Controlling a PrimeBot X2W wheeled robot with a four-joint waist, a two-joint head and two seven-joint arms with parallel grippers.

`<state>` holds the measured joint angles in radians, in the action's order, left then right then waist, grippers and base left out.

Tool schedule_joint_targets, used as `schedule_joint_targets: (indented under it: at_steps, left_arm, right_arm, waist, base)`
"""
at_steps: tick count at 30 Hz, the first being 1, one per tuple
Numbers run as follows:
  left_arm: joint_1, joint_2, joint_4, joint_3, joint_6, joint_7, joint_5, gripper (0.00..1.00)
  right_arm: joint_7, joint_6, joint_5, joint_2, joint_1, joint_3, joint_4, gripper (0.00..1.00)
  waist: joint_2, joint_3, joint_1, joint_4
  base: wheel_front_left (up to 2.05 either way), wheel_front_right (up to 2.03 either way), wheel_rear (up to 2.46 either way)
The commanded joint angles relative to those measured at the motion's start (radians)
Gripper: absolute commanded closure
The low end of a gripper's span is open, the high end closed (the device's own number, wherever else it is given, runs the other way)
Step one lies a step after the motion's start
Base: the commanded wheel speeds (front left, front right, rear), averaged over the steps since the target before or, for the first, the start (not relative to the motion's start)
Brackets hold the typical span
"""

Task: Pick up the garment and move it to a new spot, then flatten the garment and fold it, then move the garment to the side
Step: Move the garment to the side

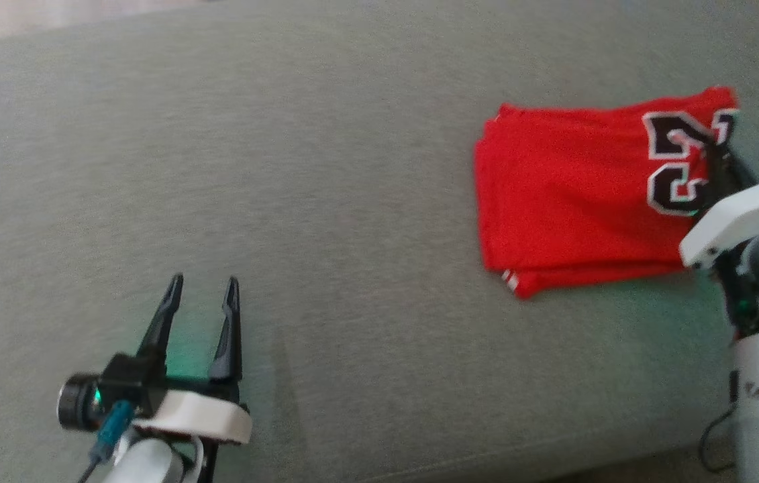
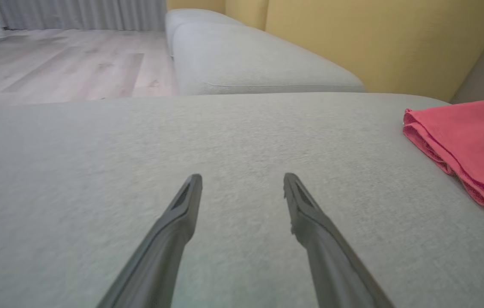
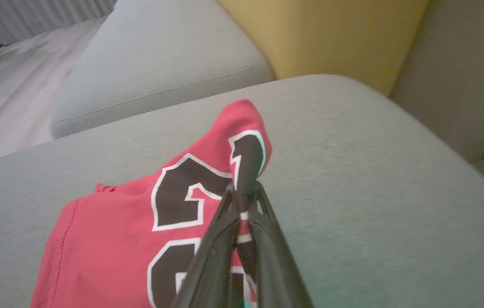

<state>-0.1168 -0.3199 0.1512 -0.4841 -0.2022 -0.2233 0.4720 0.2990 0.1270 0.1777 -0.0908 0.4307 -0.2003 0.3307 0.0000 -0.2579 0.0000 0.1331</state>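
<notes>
right jaws pinch garment [image 1: 567,188] corner | left jaws open over cushion [image 1: 285,168] | risk: I fear thin pinch slips, folds spill

number [image 1: 662,190] on garment [image 1: 567,194] partly hidden by right gripper [image 1: 711,144], perhaps 23

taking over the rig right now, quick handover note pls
Left gripper: open, holding nothing, over bare cushion, apart from the garment.
Right gripper: shut on the garment at its right edge, by the black number.
Garment: folded in layers on the cushion's right part, pinched corner lifted a little.
Done: folding looks finished.
Left: probably move the garment to the side and release.
</notes>
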Motion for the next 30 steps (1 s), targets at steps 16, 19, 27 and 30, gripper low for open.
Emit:
schedule_joint_targets:
  at_steps: [16, 19, 27, 30]
  left_arm:
    - [-0.101, -0.063, -0.084, 0.013, -0.004, 0.065, -0.041, 0.00]
    - [-0.108, -0.064, -0.087, 0.014, -0.006, 0.065, -0.040, 0.00]
    - [-0.116, -0.061, -0.091, 0.016, -0.012, 0.056, -0.037, 0.00]
    - [-0.118, -0.059, -0.091, 0.015, -0.014, 0.051, -0.035, 0.00]
  right_arm:
    - [-0.049, 0.004, 0.002, -0.085, 0.191, 0.041, 0.056, 1.00]
    - [-0.060, 0.004, -0.001, -0.130, 0.258, 0.060, 0.110, 1.00]
    - [-0.092, 0.004, -0.054, -0.253, 0.411, -0.010, 0.262, 1.00]
    - [-0.104, 0.004, -0.096, -0.300, 0.434, -0.046, 0.300, 1.00]
  waist:
    - [0.0000, -0.143, 0.0000, 0.141]
    - [0.0000, -0.153, 0.0000, 0.110]
    - [0.0000, -0.190, 0.0000, 0.012]
    - [0.0000, -0.203, 0.0000, -0.016]
  base:
    - [0.00, 0.00, 0.00]
    - [0.00, 0.00, 0.00]
    - [0.00, 0.00, 0.00]
    - [0.00, 0.00, 0.00]
